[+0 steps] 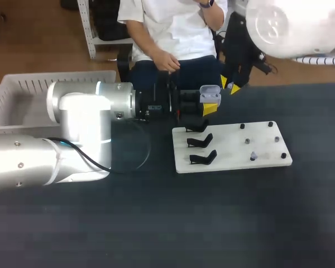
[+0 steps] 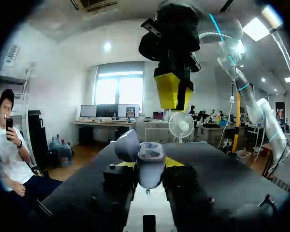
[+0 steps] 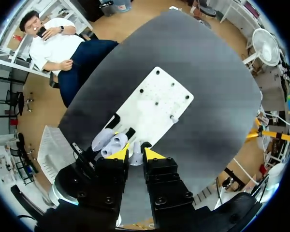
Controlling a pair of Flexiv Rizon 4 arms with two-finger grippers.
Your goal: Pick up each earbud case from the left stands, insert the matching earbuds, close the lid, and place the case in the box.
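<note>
An open grey-lilac earbud case [image 1: 210, 92] is held up above the table's far edge, with my left gripper [image 1: 210, 107] shut on its body. In the left wrist view the case [image 2: 149, 162] sits between my own fingers with its lid tipped back. My right gripper [image 1: 229, 85] hangs just above and beyond the case, and shows overhead as [image 2: 173, 92]. In the right wrist view a small pale earbud [image 3: 135, 157] is pinched between the right gripper's yellow tips [image 3: 152, 154], just to one side of the open case [image 3: 111, 142]. Three black stands [image 1: 200, 140] on the white board [image 1: 268, 162] are empty.
The white board lies right of the table's middle, with small pegs and an earbud [image 1: 253, 156] on its right half. A white slatted box [image 1: 22, 95] stands at the far left. My left arm's large body [image 1: 84, 128] covers the table's left side.
</note>
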